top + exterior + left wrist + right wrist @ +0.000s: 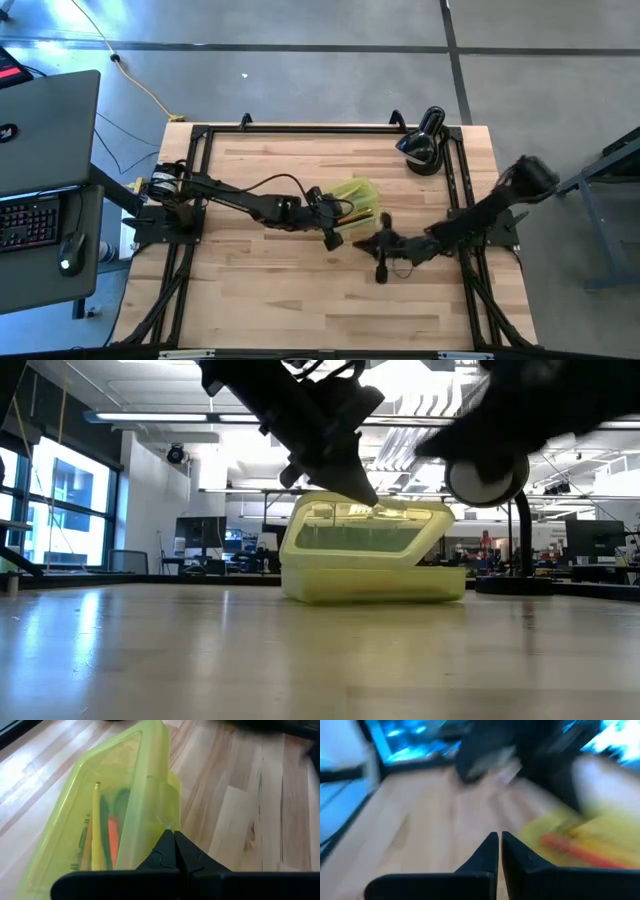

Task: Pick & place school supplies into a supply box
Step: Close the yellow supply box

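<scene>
The translucent yellow-green supply box (pixel 358 193) (pixel 370 575) sits flat on the table just beyond its middle. Its lid (pixel 365 530) stands half raised and tilted. Through the plastic (pixel 100 795) I see a yellow pencil (pixel 95 830), an orange one and a dark green thing lying inside. My left gripper (pixel 340 215) (pixel 173 832) is shut, its tips at the lid's free edge. My right gripper (pixel 372 248) (pixel 499 837) is shut and hovers near-right of the box (pixel 590 840), touching nothing; its view is blurred. No supplies lie loose on the table. My left gripper meets the lid's free long edge (pixel 167 822) with the tips of its shut fingers. It comes slanting down from the table's left side (pixel 372 498). The lid stays tilted, half open over the box, under the fingertips. Nothing is pinched between the fingers.
A black rounded device (pixel 422 148) stands near the table's far right corner, its base (pixel 515 585) behind and right of the box. A black frame (pixel 195 180) borders the tabletop. Bare wood (pixel 280 290) lies toward the near edge. A laptop and keyboard (pixel 40 160) sit off the table's left.
</scene>
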`<state>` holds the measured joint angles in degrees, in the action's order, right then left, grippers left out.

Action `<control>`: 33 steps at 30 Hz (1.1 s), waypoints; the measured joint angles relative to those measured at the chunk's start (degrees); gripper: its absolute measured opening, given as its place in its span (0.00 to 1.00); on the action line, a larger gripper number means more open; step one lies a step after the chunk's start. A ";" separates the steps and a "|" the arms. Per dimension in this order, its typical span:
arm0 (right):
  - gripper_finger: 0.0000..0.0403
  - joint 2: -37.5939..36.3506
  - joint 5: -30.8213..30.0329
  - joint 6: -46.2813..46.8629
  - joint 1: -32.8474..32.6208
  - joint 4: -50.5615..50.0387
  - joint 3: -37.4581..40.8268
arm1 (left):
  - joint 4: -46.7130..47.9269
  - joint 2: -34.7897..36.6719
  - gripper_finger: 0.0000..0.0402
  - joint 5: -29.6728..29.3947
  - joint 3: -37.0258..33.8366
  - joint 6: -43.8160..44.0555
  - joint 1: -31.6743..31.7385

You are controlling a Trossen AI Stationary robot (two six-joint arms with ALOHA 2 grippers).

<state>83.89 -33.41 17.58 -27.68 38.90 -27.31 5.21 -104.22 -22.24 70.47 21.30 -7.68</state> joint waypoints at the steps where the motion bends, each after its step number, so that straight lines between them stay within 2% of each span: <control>1: 0.00 -2.45 -3.42 -1.85 -0.09 -0.96 0.00 | 0.21 0.00 0.04 0.07 0.01 -0.01 -0.01; 5: 0.00 -11.43 -17.98 -11.15 0.66 -3.09 0.00 | 0.92 0.00 0.04 0.28 0.01 -0.02 -0.03; 8: 0.00 -16.28 -20.24 -16.34 3.33 -5.10 0.00 | 0.94 0.00 0.04 1.10 0.01 -0.06 -0.01; 13: 0.00 -18.98 -11.82 -12.03 11.67 -15.04 0.00 | 0.92 0.00 0.09 2.78 0.01 -0.27 -0.01; 17: 0.00 -18.31 -6.92 -11.63 20.11 -16.51 0.02 | 0.92 0.00 0.15 3.25 0.01 -0.28 -0.01; 21: 0.00 -18.27 5.54 -8.61 26.86 -16.64 0.02 | 0.85 0.00 0.17 4.14 0.03 -0.04 0.02; 23: 0.00 -18.27 10.14 -7.15 28.60 -17.85 0.02 | 0.33 0.00 0.16 5.57 0.03 -0.04 0.04; 29: 0.00 -15.49 15.39 -4.51 29.69 -24.80 0.04 | -2.95 0.10 0.11 8.71 0.21 -0.97 0.03; 33: 0.00 -12.67 15.89 -4.50 28.86 -23.61 0.04 | -0.38 1.19 0.05 5.67 3.21 -1.65 0.02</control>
<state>71.22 -17.52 13.08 1.18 15.30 -27.27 4.84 -103.03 -16.57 73.68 19.65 -7.66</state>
